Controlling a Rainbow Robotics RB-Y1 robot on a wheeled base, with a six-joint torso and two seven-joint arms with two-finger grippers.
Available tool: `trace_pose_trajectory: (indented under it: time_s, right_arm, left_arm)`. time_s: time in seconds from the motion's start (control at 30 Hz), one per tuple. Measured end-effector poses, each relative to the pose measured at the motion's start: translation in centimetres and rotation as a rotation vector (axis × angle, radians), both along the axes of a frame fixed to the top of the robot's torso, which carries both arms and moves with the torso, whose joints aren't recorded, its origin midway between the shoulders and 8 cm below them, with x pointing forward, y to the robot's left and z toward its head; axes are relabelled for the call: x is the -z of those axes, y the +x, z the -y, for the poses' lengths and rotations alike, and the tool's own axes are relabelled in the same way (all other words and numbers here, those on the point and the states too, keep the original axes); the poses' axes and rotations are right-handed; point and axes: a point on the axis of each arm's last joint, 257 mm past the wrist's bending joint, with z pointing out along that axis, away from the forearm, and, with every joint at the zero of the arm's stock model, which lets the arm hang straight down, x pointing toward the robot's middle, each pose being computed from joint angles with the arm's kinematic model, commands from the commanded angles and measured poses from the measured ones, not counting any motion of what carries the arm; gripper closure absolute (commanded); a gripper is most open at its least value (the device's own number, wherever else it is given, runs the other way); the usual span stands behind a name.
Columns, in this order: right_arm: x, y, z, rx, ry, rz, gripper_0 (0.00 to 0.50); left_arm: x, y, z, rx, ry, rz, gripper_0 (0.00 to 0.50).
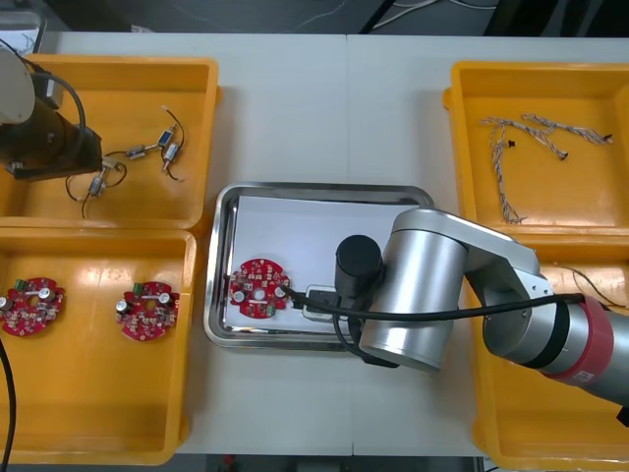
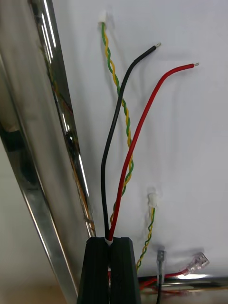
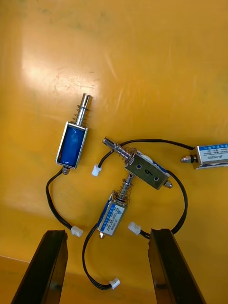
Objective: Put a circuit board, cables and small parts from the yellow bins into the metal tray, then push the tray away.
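A round red circuit board [image 1: 260,288] lies on the white inside of the metal tray [image 1: 324,192]. My right arm [image 1: 423,285] reaches over the tray's near right part. In the right wrist view my right gripper [image 2: 112,249] is shut on a black cable [image 2: 116,133] and a red cable [image 2: 142,128], which lie on the tray's white floor beside a twisted yellow-green cable [image 2: 118,85]. My left gripper [image 3: 108,266] hangs open above several small metal parts [image 3: 114,216] with black leads in the far left yellow bin [image 1: 118,69]; one blue-sided part [image 3: 72,142] lies apart from the others.
The tray's shiny wall [image 2: 42,142] runs close beside the right fingers. Two more circuit boards [image 1: 147,310] sit in the near left bin [image 1: 98,433]. Twisted blue and white cables [image 1: 521,147] lie in the far right bin [image 1: 541,74]. The near right bin [image 1: 511,433] lies under the right arm.
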Motion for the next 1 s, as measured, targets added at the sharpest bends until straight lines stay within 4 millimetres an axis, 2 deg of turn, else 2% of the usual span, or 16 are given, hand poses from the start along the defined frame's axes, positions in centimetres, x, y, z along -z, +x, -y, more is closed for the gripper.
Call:
trace_pose_trajectory:
  time_s: [0.43, 0.53, 0.6, 0.63, 0.7, 0.73, 0.8, 0.87, 1.0]
  right_arm:
    - [0.9, 0.7, -0.9, 0.008, 0.018, -0.005, 0.5]
    - [0.9, 0.7, -0.9, -0.001, 0.015, -0.005, 0.472]
    - [0.9, 0.7, -0.9, -0.001, 0.016, -0.005, 0.347]
    - [0.9, 0.7, -0.9, -0.002, 0.016, -0.005, 0.323]
    - [0.8, 0.8, -1.0, -0.002, 0.016, -0.002, 0.187]
    - [0.7, 0.9, -1.0, -0.003, 0.015, 0.001, 0.155]
    - [0.4, 1.1, -1.0, -0.004, 0.014, 0.01, 0.055]
    - [0.2, 1.4, -1.1, -0.007, 0.014, 0.017, 0.0]
    - [-0.1, 1.6, -1.2, -0.009, 0.014, 0.025, 0.0]
  left_arm:
    - [2.0, 0.2, 0.5, 0.019, 0.022, -0.033, 0.0]
    - [2.1, 0.3, 0.4, 0.015, 0.016, -0.036, 0.0]
    - [2.0, 0.4, 0.3, 0.012, 0.013, -0.037, 0.0]
    - [1.9, 0.5, 0.3, 0.012, 0.011, -0.036, 0.0]
    - [1.8, 0.5, 0.1, 0.012, 0.008, -0.034, 0.0]
    - [1.7, 0.5, 0.0, 0.012, 0.007, -0.034, 0.0]
    - [1.5, 0.4, -0.2, 0.011, 0.004, -0.033, 0.0]
    - [1.4, 0.3, -0.5, 0.009, -0.002, -0.034, 0.0]
    - [1.4, 0.2, -1.5, -0.003, -0.001, -0.038, 0.0]
